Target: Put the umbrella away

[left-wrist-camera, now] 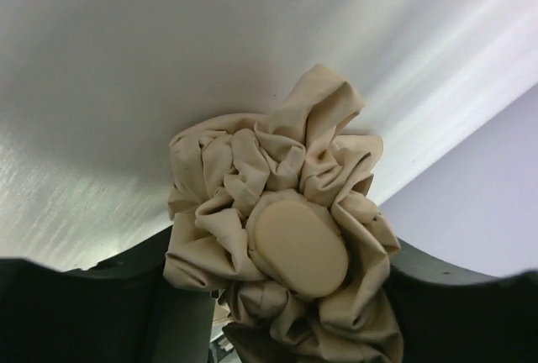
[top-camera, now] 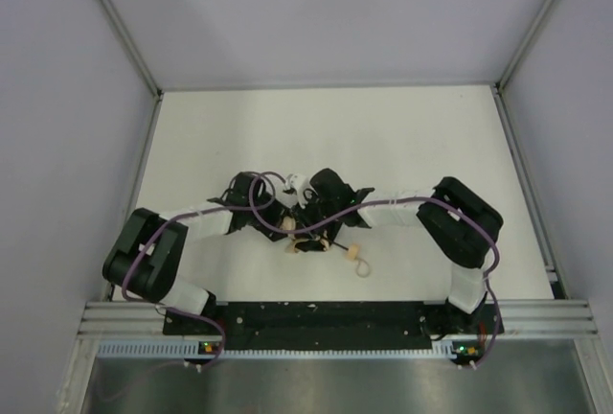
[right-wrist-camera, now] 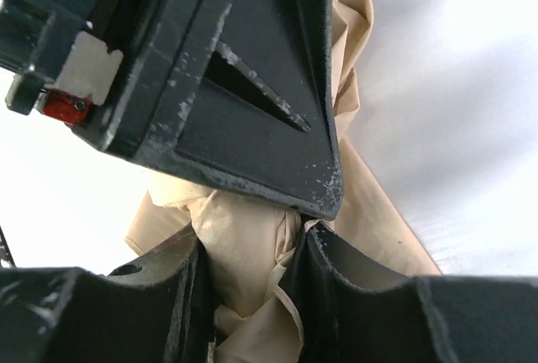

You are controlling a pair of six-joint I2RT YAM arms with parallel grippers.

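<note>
1. Though mostly hidden from above, one umbrella (top-camera: 289, 227) lay near the middle of the bench (top-camera: 383, 136), a little toward its near edge, between the two sets of fingers.
2. Its beige canopy (left-wrist-camera: 269, 186) was crumpled into a single loose bundle. One smooth oval tan cap (left-wrist-camera: 298, 249) showed at the centre in the left wrist view.
3. One thin black shaft (top-camera: 330, 242) stuck out toward the right arm's side. It ended in one small tan handle (top-camera: 355, 253) with one loop (top-camera: 361, 266), which rested on the bench apart from both sets of fingers.
4. The right fingers (right-wrist-camera: 101, 313) were closed most of the way, with a fold of canopy cloth pinched tight between the two of them.
5. The left fingers (left-wrist-camera: 92, 313) stood fairly wide apart. The bundle filled the gap and touched both, but whether they squeezed it I could not tell.
6. In the right wrist view, one scuffed black housing (right-wrist-camera: 218, 86) sat just above the right fingers, its lower corner against the same cloth.
7. Two arms, the left arm (top-camera: 153, 256) and the right arm (top-camera: 465, 222), reached inward from the near edge, their wrists close together over the umbrella. Two purple cables (top-camera: 255, 194) ran along them, one on each.
8. One metal rail (top-camera: 335, 310) crossed the near edge, and grey walls (top-camera: 57, 98) stood on three sides.
</note>
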